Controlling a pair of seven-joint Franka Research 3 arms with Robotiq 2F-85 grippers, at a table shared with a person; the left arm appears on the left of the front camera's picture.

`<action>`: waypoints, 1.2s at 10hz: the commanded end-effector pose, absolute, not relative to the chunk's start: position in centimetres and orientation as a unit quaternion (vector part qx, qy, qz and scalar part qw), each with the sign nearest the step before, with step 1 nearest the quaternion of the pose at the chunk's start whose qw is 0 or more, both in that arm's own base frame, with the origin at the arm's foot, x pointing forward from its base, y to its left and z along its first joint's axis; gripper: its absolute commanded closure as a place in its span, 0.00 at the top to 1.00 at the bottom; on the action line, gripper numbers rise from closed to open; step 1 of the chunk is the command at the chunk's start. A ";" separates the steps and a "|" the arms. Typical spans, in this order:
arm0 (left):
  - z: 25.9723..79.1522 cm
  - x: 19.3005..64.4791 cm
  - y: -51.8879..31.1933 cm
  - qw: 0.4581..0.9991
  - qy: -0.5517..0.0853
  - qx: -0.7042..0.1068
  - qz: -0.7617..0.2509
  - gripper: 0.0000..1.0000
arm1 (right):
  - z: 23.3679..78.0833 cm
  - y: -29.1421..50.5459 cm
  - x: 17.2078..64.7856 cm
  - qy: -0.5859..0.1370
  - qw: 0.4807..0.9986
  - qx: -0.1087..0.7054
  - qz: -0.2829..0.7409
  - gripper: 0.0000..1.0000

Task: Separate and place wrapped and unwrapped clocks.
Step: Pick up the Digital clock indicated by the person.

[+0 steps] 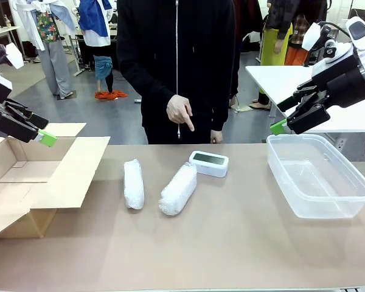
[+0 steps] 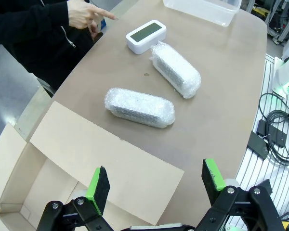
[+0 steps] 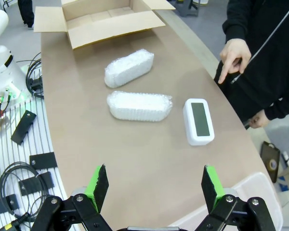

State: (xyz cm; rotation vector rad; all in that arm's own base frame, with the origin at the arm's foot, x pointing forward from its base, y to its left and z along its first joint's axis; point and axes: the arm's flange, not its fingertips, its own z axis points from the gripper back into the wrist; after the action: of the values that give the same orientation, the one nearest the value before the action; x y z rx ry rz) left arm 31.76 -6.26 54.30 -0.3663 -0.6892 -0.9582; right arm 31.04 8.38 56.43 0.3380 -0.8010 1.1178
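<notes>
- The robot's left hand [image 1: 41,129] hangs in the air at the far left, above the cardboard box [image 1: 55,176]. Its two green-padded fingers stand wide apart and hold nothing.
- The cardboard box sits on the left end of the table [image 1: 231,243] with its flaps folded out flat. One flap reaches toward the middle of the table.
- The first bubble-wrap bundle [image 1: 133,184] lies on the table just right of that flap. It is oblong, its long side runs from the near edge toward the far edge, and nothing touches it.
- The second bubble-wrap bundle [image 1: 178,188] lies just right of the first, with a strip of bare table between them. It is angled, with its far end leaning to the right and ending just beside the clock; the right wrist view shows a narrow gap there.
- The clock [image 1: 208,163], bare white with a dark screen facing up, lies flat near the far edge at the middle of the table, well apart from both robot hands.
- The person's hand [image 1: 180,112] is held above the far edge with the forefinger pointing down toward the clock, not touching it.
- The clear plastic tub [image 1: 328,207] stands on the right part of the table, apart from the clock.
- The robot's right hand [image 1: 285,115] hovers above the tub's far left corner. Its fingers are spread wide and grip nothing.
</notes>
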 end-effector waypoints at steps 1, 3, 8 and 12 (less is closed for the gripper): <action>54.3 31.8 -6.3 0.815 -0.321 -0.178 -0.448 1.00 | 56.4 8.4 31.0 -0.368 0.760 0.155 0.513 1.00; 54.3 31.8 -6.3 0.815 -0.321 -0.178 -0.448 1.00 | 57.5 11.2 35.9 -0.321 0.798 0.150 0.488 1.00; 54.3 31.8 -6.3 0.815 -0.321 -0.178 -0.448 1.00 | 49.4 18.6 49.1 -0.137 0.847 0.105 0.503 1.00; 54.3 31.8 -6.3 0.815 -0.321 -0.178 -0.448 1.00 | 44.1 18.4 51.2 -0.116 0.842 0.103 0.516 1.00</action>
State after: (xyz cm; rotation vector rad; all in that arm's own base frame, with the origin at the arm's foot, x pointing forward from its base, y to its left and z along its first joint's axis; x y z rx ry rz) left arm 31.73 -6.34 54.26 -0.3634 -0.6874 -0.9586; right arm 52.33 17.58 42.93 0.2362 -0.2269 1.1037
